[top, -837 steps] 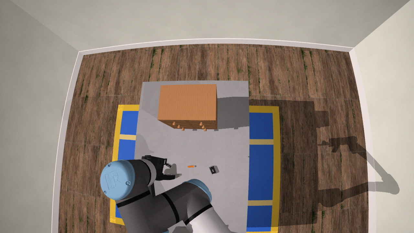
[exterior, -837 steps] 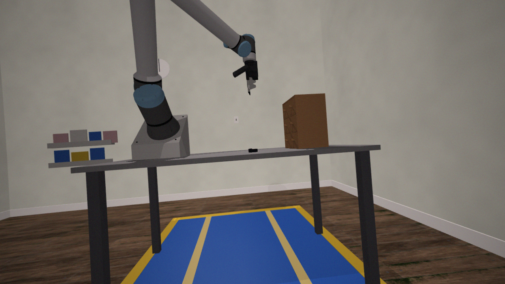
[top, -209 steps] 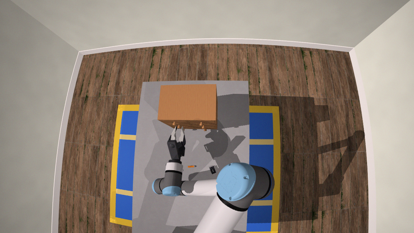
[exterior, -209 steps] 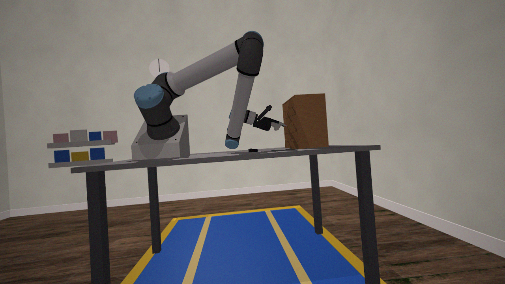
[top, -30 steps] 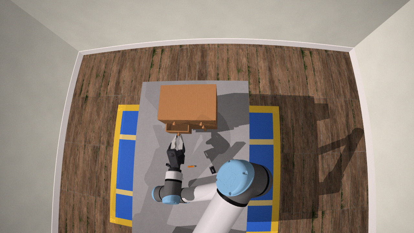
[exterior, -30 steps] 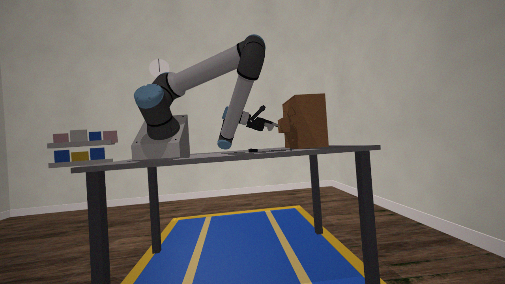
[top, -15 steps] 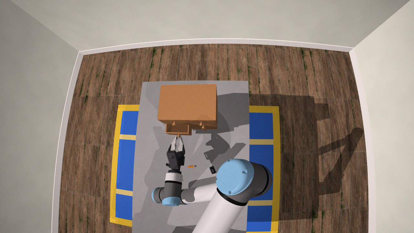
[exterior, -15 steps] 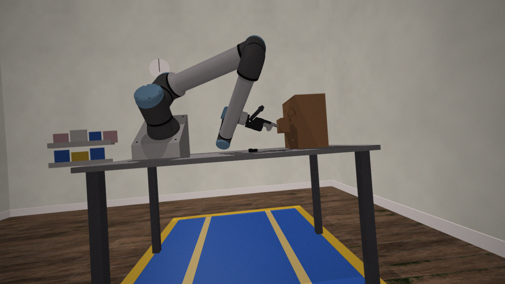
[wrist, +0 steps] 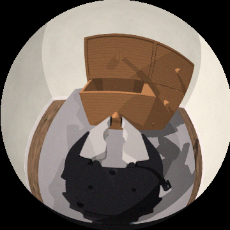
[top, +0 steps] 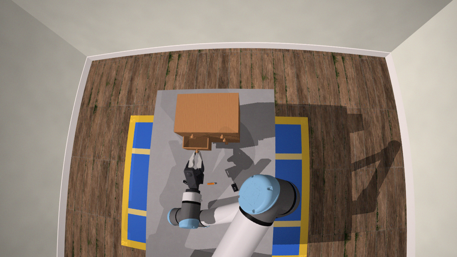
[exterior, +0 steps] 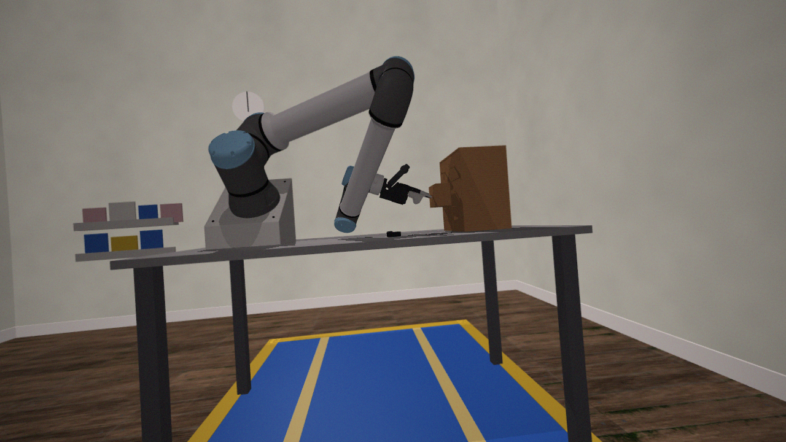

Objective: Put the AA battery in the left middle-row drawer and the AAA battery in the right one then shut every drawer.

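Gripper clamped on drawer knob; grey table, wood-plank floor, pale walls.

Grey table, flat top, dark legs. Wooden drawer chest upright at one end. Robot's grey base block sits toward the other end. Between them: slim orange piece with grey end, lying flat, too small to ID. Small black block with light marks lies near it, not touching. Shadows across the top.
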`<state>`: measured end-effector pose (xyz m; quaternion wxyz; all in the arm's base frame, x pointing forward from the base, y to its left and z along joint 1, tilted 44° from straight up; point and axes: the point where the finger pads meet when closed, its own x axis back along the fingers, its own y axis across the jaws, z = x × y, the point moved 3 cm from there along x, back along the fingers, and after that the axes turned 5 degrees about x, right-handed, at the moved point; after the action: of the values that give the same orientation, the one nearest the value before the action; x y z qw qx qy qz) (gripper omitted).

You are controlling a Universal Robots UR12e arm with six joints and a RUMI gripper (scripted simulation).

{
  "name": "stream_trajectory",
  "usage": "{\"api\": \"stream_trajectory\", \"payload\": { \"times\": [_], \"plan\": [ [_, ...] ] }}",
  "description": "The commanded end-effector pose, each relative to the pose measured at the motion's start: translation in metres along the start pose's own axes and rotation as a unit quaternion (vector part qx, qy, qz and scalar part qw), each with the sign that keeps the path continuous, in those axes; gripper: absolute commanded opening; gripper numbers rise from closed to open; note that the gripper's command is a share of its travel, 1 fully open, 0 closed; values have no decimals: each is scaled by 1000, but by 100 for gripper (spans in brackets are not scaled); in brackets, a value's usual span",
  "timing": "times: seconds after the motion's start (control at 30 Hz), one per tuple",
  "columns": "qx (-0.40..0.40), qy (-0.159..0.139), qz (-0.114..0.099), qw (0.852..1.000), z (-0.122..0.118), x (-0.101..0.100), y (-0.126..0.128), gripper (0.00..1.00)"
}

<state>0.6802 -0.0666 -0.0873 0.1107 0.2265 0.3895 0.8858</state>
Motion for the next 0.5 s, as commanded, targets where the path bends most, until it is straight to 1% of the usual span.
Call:
{"api": "stream_trajectory", "payload": {
  "times": [0.0,0.47],
  "plan": [
    [0,0,0,1000,0,2,0,7],
    [0,0,0,1000,-2,6,0,7]
  ]
}}
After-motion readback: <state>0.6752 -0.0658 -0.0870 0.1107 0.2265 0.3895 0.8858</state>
